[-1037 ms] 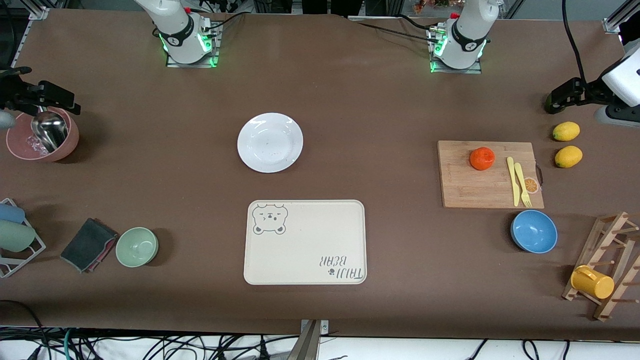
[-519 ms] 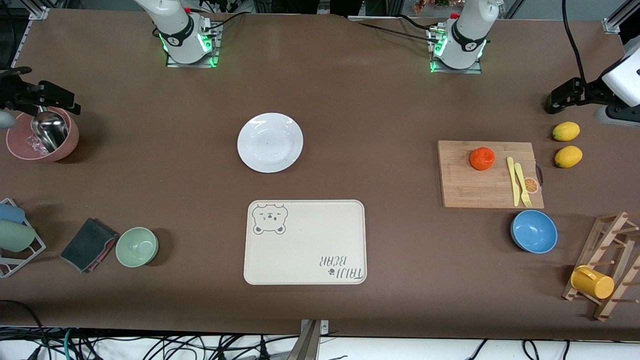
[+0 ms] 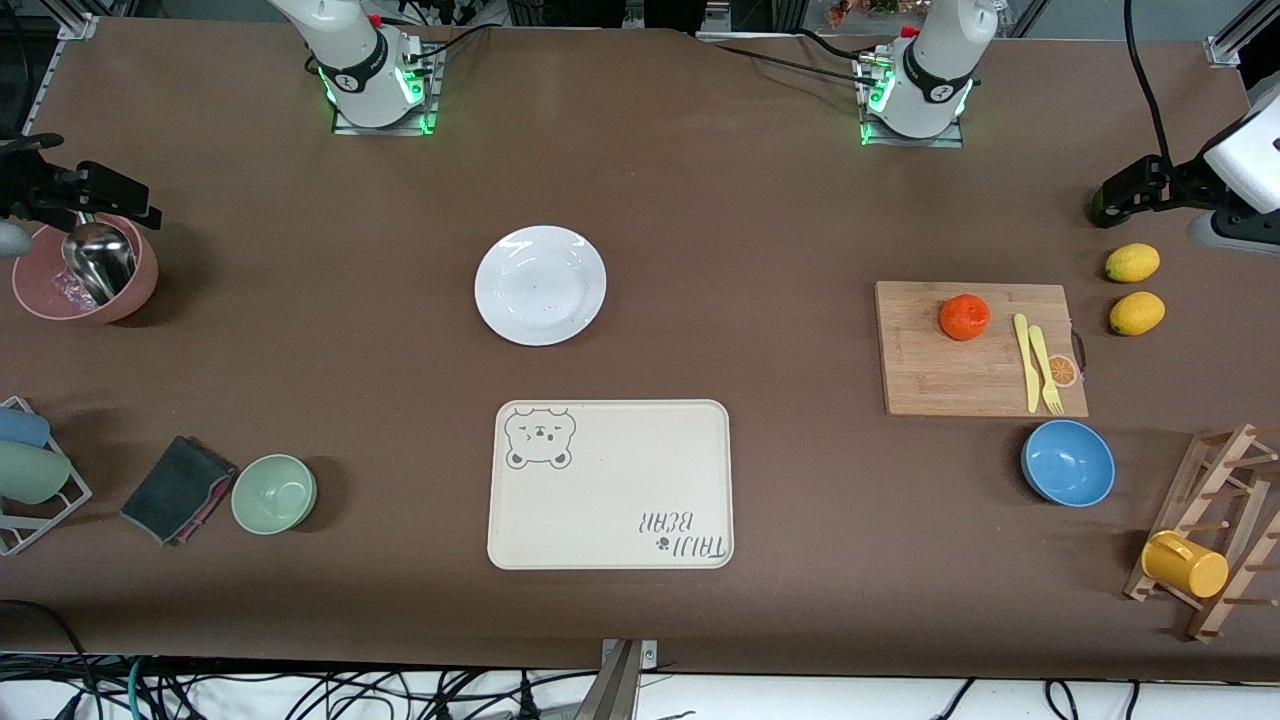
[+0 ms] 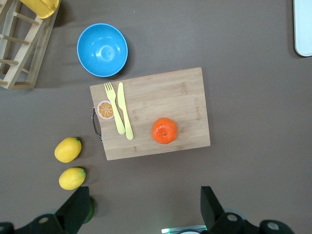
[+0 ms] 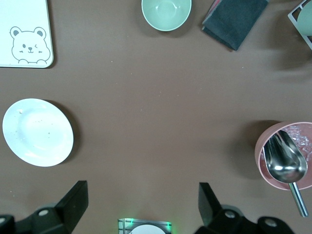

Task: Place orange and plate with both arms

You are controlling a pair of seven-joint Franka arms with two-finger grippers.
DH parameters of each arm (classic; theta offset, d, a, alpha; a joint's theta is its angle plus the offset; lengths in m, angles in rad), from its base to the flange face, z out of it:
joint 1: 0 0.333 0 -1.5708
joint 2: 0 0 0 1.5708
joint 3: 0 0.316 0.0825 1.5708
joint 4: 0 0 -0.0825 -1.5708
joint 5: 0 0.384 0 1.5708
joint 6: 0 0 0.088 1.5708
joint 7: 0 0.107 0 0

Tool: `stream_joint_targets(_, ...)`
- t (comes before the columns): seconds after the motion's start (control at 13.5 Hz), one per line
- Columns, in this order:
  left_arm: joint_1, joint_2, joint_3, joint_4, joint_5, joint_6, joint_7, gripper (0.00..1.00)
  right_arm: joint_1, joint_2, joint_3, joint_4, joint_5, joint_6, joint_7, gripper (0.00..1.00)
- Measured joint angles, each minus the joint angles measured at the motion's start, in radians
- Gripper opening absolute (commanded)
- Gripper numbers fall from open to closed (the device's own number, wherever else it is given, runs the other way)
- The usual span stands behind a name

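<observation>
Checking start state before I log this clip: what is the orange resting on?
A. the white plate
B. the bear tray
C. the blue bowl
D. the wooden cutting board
D: the orange sits on the wooden cutting board beside the yellow fork and knife; the white plate is empty.

My workspace: a wide table [image 3: 760,200] covered in matte brown, evenly lit from above with soft shadows. Aluminium frame posts [image 3: 1235,40] stand at its corners by my bases. Below the edge nearest the front camera, a white floor strip [image 3: 900,700] carries tangled dark cables [image 3: 300,695].
</observation>
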Motion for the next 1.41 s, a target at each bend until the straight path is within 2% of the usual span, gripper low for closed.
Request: stream_joint_targets(1.41, -0.004, 0.001, -0.001, -0.001, 0.000, -0.023, 0.000, 1.00, 0.000, 0.000, 0.000, 0.000, 0.000, -0.003, 0.000, 1.00)
